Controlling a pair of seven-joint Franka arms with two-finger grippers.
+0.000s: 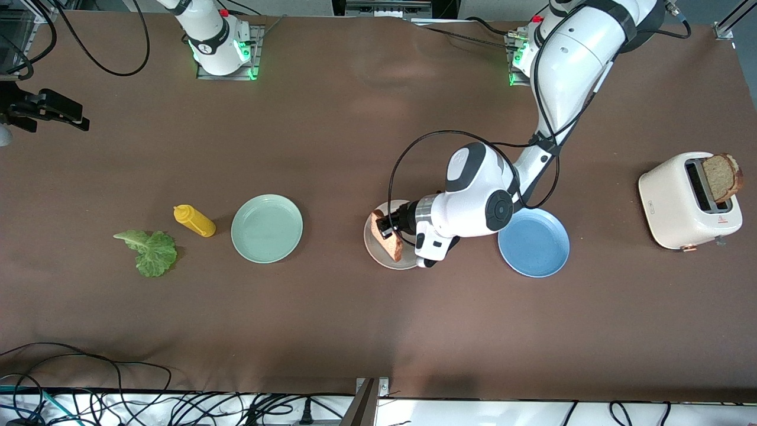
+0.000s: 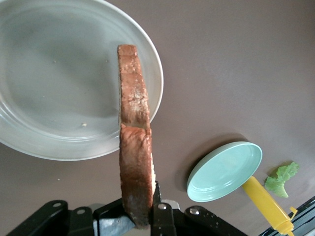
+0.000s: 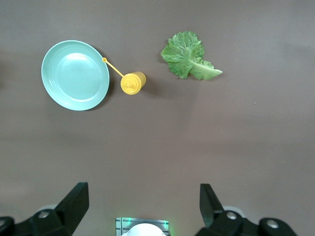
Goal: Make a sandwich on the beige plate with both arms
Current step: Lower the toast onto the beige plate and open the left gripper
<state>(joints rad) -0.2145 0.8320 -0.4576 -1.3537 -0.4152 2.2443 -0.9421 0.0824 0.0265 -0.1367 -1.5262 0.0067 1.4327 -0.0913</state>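
Left gripper (image 1: 391,228) fingers are clamped on a bread slice (image 1: 387,236), held on edge over the beige plate (image 1: 378,251), not yet laid flat. Right gripper (image 3: 142,206), jaws fully spread and empty, waits high over the table. Assembly has barely begun. Lettuce (image 1: 151,251) and yellow bottle (image 1: 194,220) lie untouched; second slice (image 1: 722,176) stands in the toaster (image 1: 674,201). Mint plate (image 1: 267,228) and blue plate (image 1: 535,244) hold nothing.

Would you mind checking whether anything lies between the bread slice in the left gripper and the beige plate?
Nothing visible: the left gripper holds the bread slice on edge directly over the bare beige plate.
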